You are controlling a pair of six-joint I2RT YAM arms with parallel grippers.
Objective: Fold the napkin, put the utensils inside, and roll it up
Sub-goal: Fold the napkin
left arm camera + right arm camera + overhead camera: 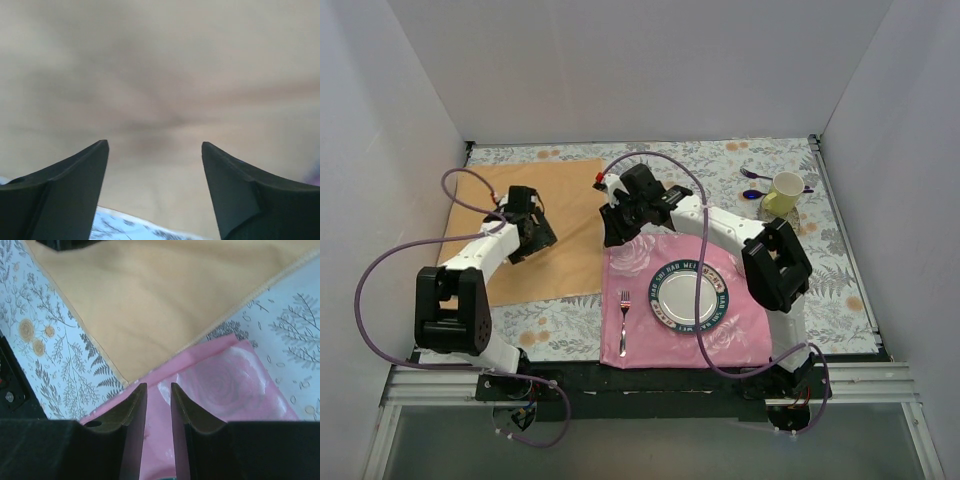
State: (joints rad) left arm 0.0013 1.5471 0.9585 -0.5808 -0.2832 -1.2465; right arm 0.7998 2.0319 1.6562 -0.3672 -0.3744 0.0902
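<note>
The peach-gold napkin lies spread flat on the left half of the table. My left gripper hovers close over its middle, open wide, and cloth fills the space between its fingers. My right gripper sits at the napkin's right edge, above the top left corner of the pink rose mat. Its jaws stand only a narrow gap apart with nothing between them. A slim silver fork lies on the mat's left side.
A round white plate sits on the pink mat. A cream mug and two purple spoons are at the far right. A floral tablecloth covers the table, and white walls enclose it.
</note>
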